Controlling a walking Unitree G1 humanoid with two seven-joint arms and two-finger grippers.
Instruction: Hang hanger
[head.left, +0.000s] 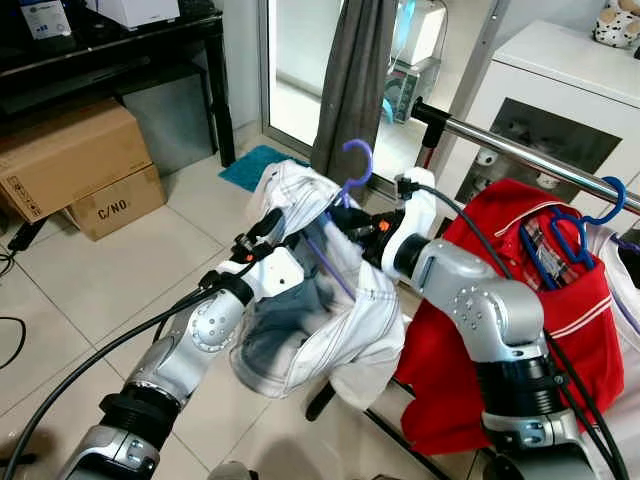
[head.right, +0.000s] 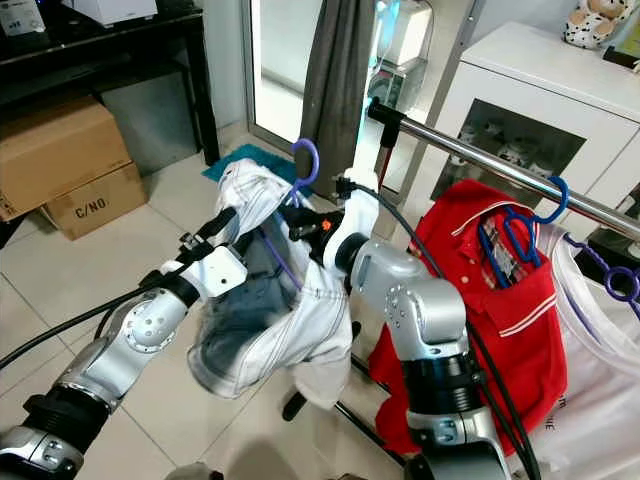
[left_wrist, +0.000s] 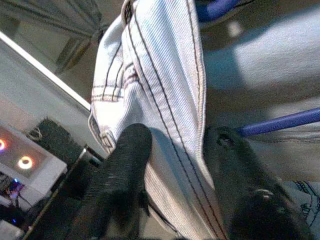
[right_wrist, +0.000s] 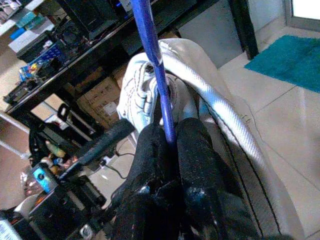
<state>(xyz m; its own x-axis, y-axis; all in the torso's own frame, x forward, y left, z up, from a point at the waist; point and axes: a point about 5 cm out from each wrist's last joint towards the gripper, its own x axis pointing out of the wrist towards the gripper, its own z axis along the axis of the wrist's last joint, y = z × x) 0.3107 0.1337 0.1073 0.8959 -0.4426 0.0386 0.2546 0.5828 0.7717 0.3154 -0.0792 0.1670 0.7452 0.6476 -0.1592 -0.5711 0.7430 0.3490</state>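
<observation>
A purple hanger (head.left: 355, 165) carries a white garment (head.left: 335, 310), held up in front of me over the tiled floor. My right gripper (right_wrist: 169, 137) is shut on the hanger's purple stem, just below the hook. The left gripper (left_wrist: 172, 165) is open around a fold of the white garment, at its left shoulder (head.left: 262, 228). A silver rail (head.left: 520, 150) runs to the right and behind, higher than the hook. The hanger's hook is to the left of the rail's end and apart from it.
A red shirt (head.left: 520, 300) on a blue hanger (head.left: 590, 215) hangs on the rail, with a pale garment (head.right: 600, 380) beside it. A grey curtain (head.left: 350, 80) hangs behind. Cardboard boxes (head.left: 75, 165) sit under a black table (head.left: 130, 45) to the left. A white cabinet (head.left: 560, 90) stands behind the rail.
</observation>
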